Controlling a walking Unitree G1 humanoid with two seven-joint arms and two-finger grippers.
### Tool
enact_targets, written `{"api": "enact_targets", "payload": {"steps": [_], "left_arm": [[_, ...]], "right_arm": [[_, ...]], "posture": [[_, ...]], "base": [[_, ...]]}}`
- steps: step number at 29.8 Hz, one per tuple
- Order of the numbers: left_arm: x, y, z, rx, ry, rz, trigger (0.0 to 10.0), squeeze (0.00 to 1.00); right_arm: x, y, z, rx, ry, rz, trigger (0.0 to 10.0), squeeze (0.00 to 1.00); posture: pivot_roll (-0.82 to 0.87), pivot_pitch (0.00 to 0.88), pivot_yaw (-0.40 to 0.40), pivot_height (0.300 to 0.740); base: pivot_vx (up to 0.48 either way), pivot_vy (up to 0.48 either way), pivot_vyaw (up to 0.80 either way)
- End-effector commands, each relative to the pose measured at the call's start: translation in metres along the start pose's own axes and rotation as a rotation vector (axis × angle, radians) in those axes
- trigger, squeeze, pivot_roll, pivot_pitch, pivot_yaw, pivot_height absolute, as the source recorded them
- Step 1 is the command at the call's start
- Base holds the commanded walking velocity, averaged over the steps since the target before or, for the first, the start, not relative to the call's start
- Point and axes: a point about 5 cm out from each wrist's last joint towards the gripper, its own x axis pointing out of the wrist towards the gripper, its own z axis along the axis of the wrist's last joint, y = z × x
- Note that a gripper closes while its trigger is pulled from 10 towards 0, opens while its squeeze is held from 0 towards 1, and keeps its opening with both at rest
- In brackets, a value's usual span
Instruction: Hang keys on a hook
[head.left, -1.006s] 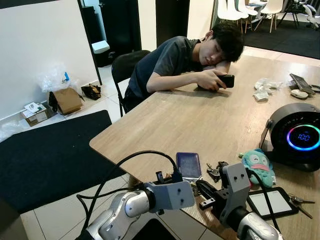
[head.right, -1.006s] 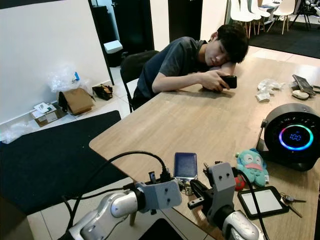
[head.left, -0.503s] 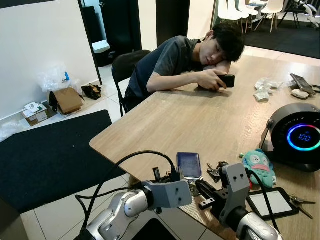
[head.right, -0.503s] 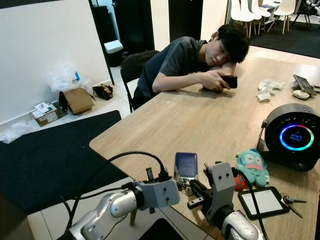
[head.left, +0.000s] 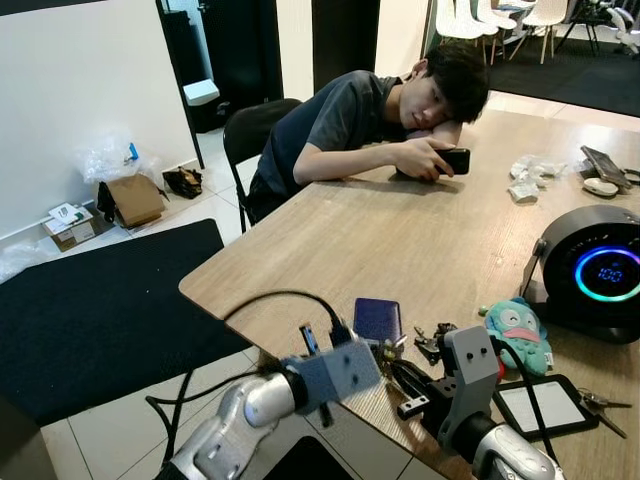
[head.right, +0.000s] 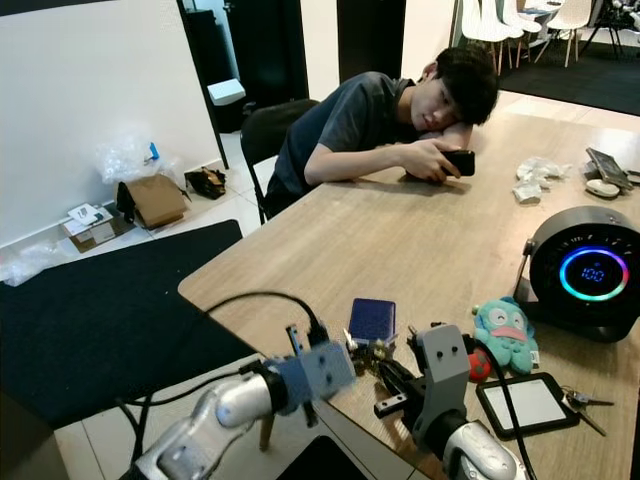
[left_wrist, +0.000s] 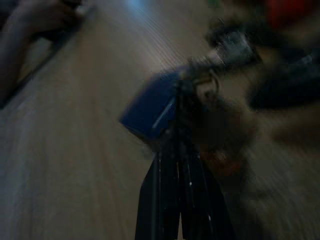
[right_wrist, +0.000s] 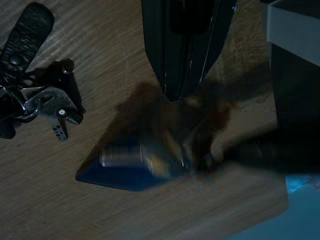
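1. Wooden table (head.left: 400, 240) carries the keys (right_wrist: 42, 102) near its front edge, beside a blue wallet (head.left: 377, 318).
2. Left gripper (left_wrist: 181, 107) and right gripper (right_wrist: 172, 92) both look pinched shut, holding nothing.
3. Nothing grasped or hung yet.

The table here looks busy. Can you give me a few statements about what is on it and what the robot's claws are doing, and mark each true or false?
1. A blue wallet lies near the table's front edge. True.
2. The plush toy is bright red. False: it is teal.
3. The round speaker shows a lit ring. True.
4. The person at the far side is standing. False: the person sits, head down on an arm.
5. A bunch of keys lies on the wood near the right claw. True.
6. The left claw is raised high above the table. False: it is down at the wallet.
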Motion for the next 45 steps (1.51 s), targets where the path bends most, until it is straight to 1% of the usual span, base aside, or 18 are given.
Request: {"api": "enact_targets", "payload": {"steps": [1, 2, 4, 7, 10, 12, 15, 16, 18, 20, 22, 25, 31, 35, 36, 40, 44, 45], "left_arm": [[-0.002, 0.009, 0.01, -0.075, -0.043, 0.039, 10.0, 0.0], [-0.002, 0.009, 0.01, -0.075, -0.043, 0.039, 10.0, 0.0], [-0.008, 0.043, 0.029, -0.2, -0.119, 0.164, 10.0, 0.0], [-0.012, 0.05, 0.033, -0.248, -0.14, 0.181, 10.0, 0.0], [-0.015, 0.056, 0.032, -0.284, -0.104, 0.189, 10.0, 0.0], [-0.017, 0.063, 0.032, -0.391, -0.101, 0.226, 10.0, 0.0], [-0.017, 0.066, 0.032, -0.432, -0.098, 0.245, 10.0, 0.0], [-0.016, 0.065, 0.031, -0.351, -0.061, 0.242, 10.0, 0.0], [-0.012, 0.061, 0.029, -0.326, -0.031, 0.233, 10.0, 0.0], [0.0, 0.047, 0.032, -0.229, 0.018, 0.185, 10.0, 0.0], [0.01, 0.035, 0.03, -0.18, 0.074, 0.169, 10.0, 0.0], [0.011, 0.034, 0.029, -0.182, 0.09, 0.169, 10.0, 0.0], [0.01, 0.012, 0.021, -0.023, 0.152, 0.088, 10.0, 0.0], [0.005, 0.009, 0.018, 0.032, 0.151, 0.056, 10.0, 0.0], [0.005, 0.01, 0.019, 0.042, 0.147, 0.061, 10.0, 1.0], [0.005, 0.009, 0.023, 0.037, 0.113, 0.043, 10.0, 1.0], [0.005, 0.002, 0.031, -0.053, 0.059, 0.024, 10.0, 1.0], [0.006, -0.002, 0.036, -0.104, 0.019, 0.014, 10.0, 1.0]], "right_arm": [[0.0, 0.002, -0.005, 0.004, 0.014, 0.005, 10.0, 0.0], [0.0, 0.002, -0.005, 0.004, 0.014, 0.005, 10.0, 0.0], [0.001, 0.002, -0.004, 0.001, 0.011, 0.008, 10.0, 0.0], [0.002, 0.002, -0.003, -0.001, 0.006, 0.007, 10.0, 0.0], [0.004, 0.0, 0.0, -0.005, -0.005, 0.0, 10.0, 0.0], [0.007, -0.003, 0.006, -0.013, -0.038, -0.018, 10.0, 0.0], [0.008, -0.004, 0.009, -0.015, -0.051, -0.024, 10.0, 0.0], [0.009, -0.006, 0.012, -0.019, -0.07, -0.037, 10.0, 0.0], [0.011, -0.009, 0.018, -0.019, -0.098, -0.055, 10.0, 0.0], [0.015, -0.013, 0.026, -0.015, -0.141, -0.084, 10.0, 0.0], [0.018, -0.014, 0.029, -0.017, -0.153, -0.092, 10.0, 0.0], [0.019, -0.014, 0.029, -0.018, -0.154, -0.093, 10.0, 0.0], [0.017, -0.014, 0.026, -0.017, -0.149, -0.098, 10.0, 0.0], [0.016, -0.013, 0.023, -0.014, -0.145, -0.098, 10.0, 0.0], [0.017, -0.013, 0.023, -0.013, -0.143, -0.097, 10.0, 0.0], [0.019, -0.012, 0.023, -0.012, -0.143, -0.09, 10.0, 0.0], [0.021, -0.012, 0.023, -0.014, -0.142, -0.082, 10.0, 0.0], [0.021, -0.012, 0.022, -0.014, -0.141, -0.08, 10.0, 0.0]], "posture": [[-0.01, 0.154, 0.094, 0.74], [-0.01, 0.154, 0.094, 0.74], [0.0, 0.152, 0.093, 0.74], [0.0, 0.149, 0.092, 0.74], [0.0, 0.148, 0.091, 0.74], [0.0, 0.146, 0.09, 0.74], [0.0, 0.146, 0.09, 0.74], [0.0, 0.145, 0.089, 0.74], [0.0, 0.144, 0.088, 0.74], [0.0, 0.142, 0.086, 0.74], [0.0, 0.138, 0.088, 0.74], [0.0, 0.138, 0.088, 0.74], [-0.01, 0.136, 0.095, 0.74], [-0.01, 0.137, 0.096, 0.74], [0.0, 0.135, 0.094, 0.74], [0.0, 0.132, 0.088, 0.74], [0.0, 0.132, 0.085, 0.74], [0.0, 0.132, 0.084, 0.74]], "base": [[0.0, 0.0, 0.0], [0.0, 0.0, 0.0], [0.0, 0.0, 0.0], [0.0, 0.0, 0.0], [0.0, 0.0, 0.0], [0.0, 0.0, 0.0], [0.0, 0.0, 0.0], [0.0, 0.0, 0.0], [0.0, 0.0, 0.0], [0.0, 0.0, 0.0], [0.0, 0.0, 0.0], [0.0, 0.0, 0.0], [0.0, 0.0, 0.0], [0.0, 0.0, 0.0], [0.0, 0.0, 0.0], [0.0, 0.0, 0.0], [0.0, 0.0, 0.0], [0.0, 0.0, 0.0]]}}
